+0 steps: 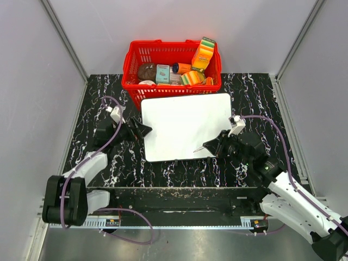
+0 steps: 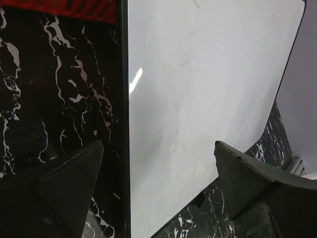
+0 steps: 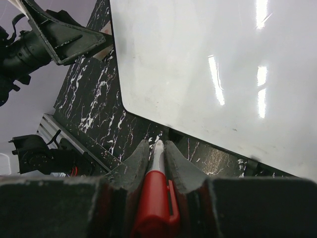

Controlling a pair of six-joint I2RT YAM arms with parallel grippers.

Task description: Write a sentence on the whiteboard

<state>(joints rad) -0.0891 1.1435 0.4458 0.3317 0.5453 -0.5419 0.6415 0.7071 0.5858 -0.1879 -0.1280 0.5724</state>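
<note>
The right gripper (image 3: 157, 148) is pressed together on a red marker (image 3: 156, 203), and its two dark fingers (image 3: 134, 166) squeeze the red body from both sides. The white tip of the marker sticks out in front of the fingers and points to the near edge of the whiteboard (image 1: 185, 126), a little right of its middle. I cannot tell if the tip touches the board.

The left gripper (image 1: 142, 130) stands at the left edge of the board with its fingers (image 2: 69, 183) wide apart and nothing between them except the board's edge, which runs between them in the left wrist view. One finger is over the table and the other is over the board, at about the middle of its left edge. I cannot tell if it touches.

The whiteboard stands tilted in the middle of the black table (image 1: 92, 103) with white veins, between the two arms and a little turned. Its surface shows plain white, with some bright reflections of lamps.

Just behind the far edge of the board stands a red basket (image 1: 136, 60). Inside it are small packages, cans and some things with orange and green stripes. Grey walls close the table on three sides.
</note>
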